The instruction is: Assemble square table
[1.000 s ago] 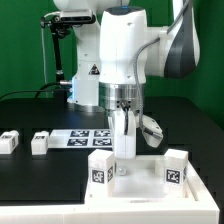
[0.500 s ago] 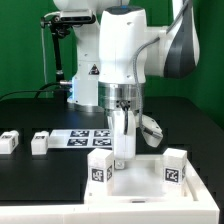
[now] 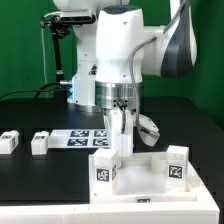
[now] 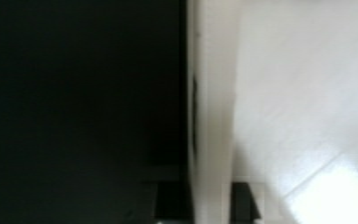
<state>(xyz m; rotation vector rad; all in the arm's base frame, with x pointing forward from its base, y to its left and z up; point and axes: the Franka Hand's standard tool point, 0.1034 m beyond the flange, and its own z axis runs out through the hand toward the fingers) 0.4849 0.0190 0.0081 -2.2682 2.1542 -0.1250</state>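
On the black desk, a white plastic square tray-like top lay directly beneath the robot's pincer. The pincer seemed pressed together on the top's far rim, whose long edge ran straight between the fingertips. Two short white tagged legs stood on the top's near corners. A loose white leg lay well apart from the top.

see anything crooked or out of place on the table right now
Nothing stands out. The square top lies flat, with two tagged legs upright on it. Two loose legs lie at the exterior view's left, near the marker board. The gripper hides the spot below it.
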